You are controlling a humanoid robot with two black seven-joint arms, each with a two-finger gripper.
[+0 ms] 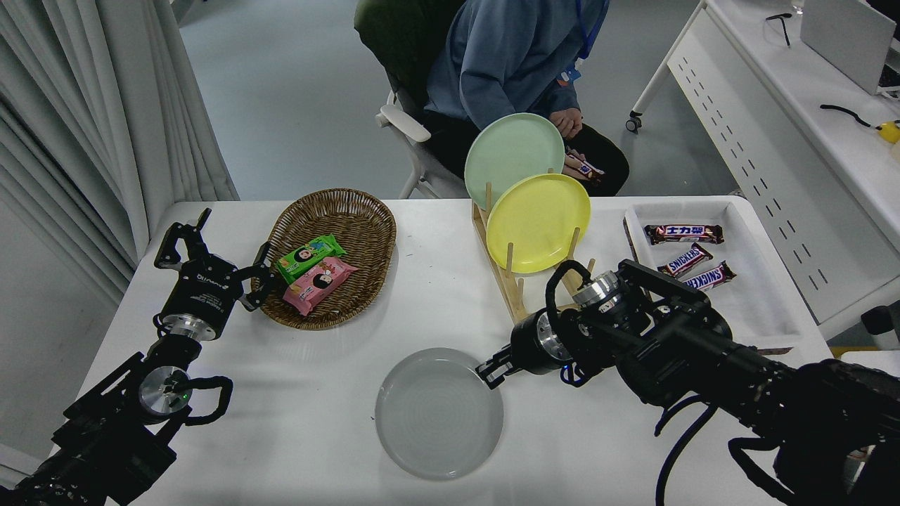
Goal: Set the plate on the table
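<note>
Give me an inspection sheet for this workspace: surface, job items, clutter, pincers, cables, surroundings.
Surface: large white table, matte, no spills seen.
Job's things: round pale grey glossy plate lying flat near the front edge.
Clutter: oval wicker basket with two snack packets; wooden rack holding a yellow plate and a pale green plate upright; white tray with three chocolate bars.
Pincers: left pincer open, parked beside the basket; right pincer at the grey plate's right rim, grip unclear.
Cables: black loops on both arms.
Surroundings: seated person in a blue top at the far side; white perforated desk on the right; curtain on the left.
</note>
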